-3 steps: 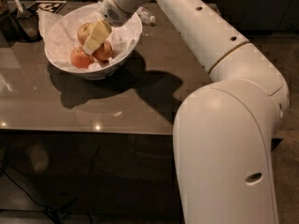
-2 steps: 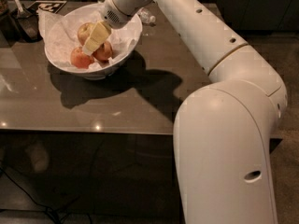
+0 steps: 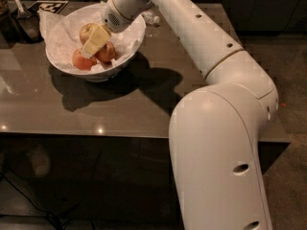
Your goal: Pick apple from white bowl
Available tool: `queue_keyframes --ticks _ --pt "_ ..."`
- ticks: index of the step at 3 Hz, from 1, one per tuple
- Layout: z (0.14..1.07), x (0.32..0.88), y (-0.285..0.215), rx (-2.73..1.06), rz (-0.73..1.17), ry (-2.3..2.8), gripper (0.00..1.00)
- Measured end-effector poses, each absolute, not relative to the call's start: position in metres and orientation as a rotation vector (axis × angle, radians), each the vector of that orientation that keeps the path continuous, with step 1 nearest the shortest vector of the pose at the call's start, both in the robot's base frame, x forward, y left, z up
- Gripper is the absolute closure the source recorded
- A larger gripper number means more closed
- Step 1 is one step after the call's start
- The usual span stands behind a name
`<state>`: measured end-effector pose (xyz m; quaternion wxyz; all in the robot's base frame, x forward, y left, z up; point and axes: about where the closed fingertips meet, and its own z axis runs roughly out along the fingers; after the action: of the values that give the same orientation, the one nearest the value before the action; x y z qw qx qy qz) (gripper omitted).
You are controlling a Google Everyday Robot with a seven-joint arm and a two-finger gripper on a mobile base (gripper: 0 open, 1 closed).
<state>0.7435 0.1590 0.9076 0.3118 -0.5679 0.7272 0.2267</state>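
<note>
The white bowl (image 3: 67, 67) stands on the back left of the brown table, lined with crumpled white paper. The pale yellow-green apple (image 3: 86, 31) lies at the back of the bowl. Two smaller red apples (image 3: 81, 60) (image 3: 107, 52) lie in front of it. My gripper (image 3: 96, 41) reaches down into the bowl from the right. Its pale yellow tip lies over the fruit, against the right side of the pale apple and above the two red ones. It hides part of each apple.
Dark utensils (image 3: 21, 20) and a black-and-white marker tag (image 3: 48, 6) sit at the table's back left. A small clear object (image 3: 151, 18) lies behind the bowl. The table's front edge (image 3: 86, 134) runs below. My white arm and base (image 3: 220, 143) fill the right foreground.
The arm and gripper stay over the apples in the bowl, but the elbow has swung left and the gripper has moved slightly down and left. The apples and the bowl have not moved.
</note>
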Motion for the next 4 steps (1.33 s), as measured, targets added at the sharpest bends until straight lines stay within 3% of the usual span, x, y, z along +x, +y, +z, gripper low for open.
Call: queue_keyframes --ticks 2,4 --pt "0.9077 0.7435 0.1590 -1.499 0.599 1.919 0.41" --pt "0.9078 0.7434 0.1593 -1.499 0.598 1.918 0.89"
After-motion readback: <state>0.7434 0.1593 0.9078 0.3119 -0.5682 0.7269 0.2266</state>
